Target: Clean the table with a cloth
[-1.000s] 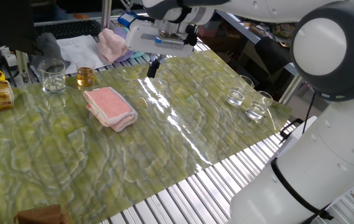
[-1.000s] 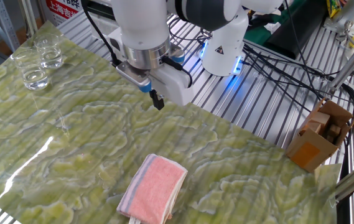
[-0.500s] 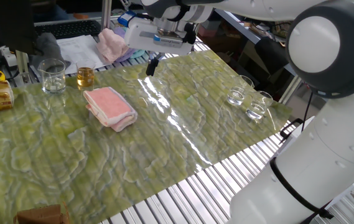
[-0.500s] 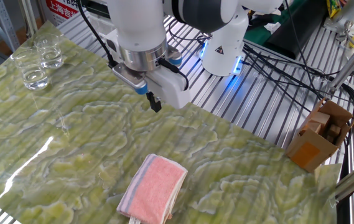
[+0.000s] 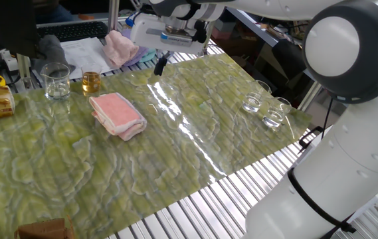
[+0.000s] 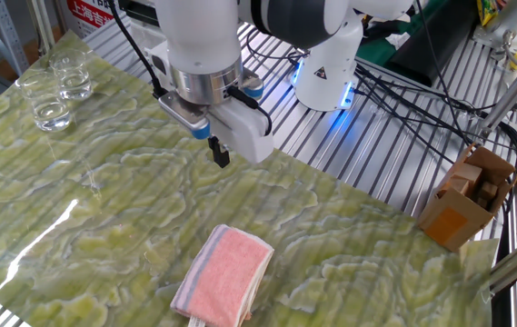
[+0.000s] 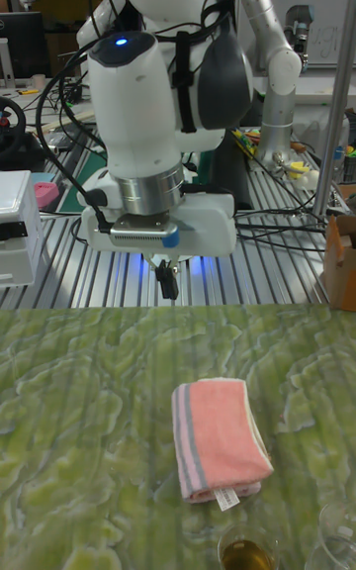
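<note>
Shifted since a second ago: claw (image 5: pixel 160 66) (image 6: pixel 221 154) (image 7: pixel 170 284), slightly toward the surface's far edge in one fixed view. Fingers pressed together, nothing between them — clear of the surface (image 5: pixel 195 133) (image 6: pixel 104 200) (image 7: pixel 89 402). Cloth (image 5: pixel 116 113) (image 6: pixel 223 277) (image 7: pixel 219 437): folded, lying flat, unmoved, well apart from the claw. Two fixed views show two small glasses (image 5: pixel 263 109), and one also shows a beaker (image 5: pixel 56 81) and an amber-filled glass (image 5: pixel 91 82) at upper left — the tall view only catches glass rims at the bottom edge.
</note>
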Action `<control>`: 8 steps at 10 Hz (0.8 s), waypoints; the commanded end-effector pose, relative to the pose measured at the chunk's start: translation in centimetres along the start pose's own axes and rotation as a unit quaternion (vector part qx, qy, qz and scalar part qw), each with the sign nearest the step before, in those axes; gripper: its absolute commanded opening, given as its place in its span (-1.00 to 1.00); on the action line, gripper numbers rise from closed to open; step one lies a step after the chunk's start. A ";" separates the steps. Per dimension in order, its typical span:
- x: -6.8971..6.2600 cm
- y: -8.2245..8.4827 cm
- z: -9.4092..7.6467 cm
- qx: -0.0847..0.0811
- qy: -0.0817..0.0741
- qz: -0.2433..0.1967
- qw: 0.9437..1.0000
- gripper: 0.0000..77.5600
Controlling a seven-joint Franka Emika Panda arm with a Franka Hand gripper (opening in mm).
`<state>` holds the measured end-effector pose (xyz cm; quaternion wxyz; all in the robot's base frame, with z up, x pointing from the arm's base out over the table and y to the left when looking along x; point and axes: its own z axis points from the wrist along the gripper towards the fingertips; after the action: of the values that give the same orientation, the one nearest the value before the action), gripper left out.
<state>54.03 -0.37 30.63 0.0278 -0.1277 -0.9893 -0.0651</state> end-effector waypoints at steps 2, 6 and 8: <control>-0.1 0.0 -0.2 0.003 -0.005 0.024 1.000 -1.00; -0.1 0.0 -0.2 0.010 -0.010 0.066 0.998 -1.00; -0.1 0.0 -0.2 0.010 -0.011 0.062 0.998 1.00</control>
<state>54.08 -0.38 30.73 0.0245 -0.1910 -0.9798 -0.0535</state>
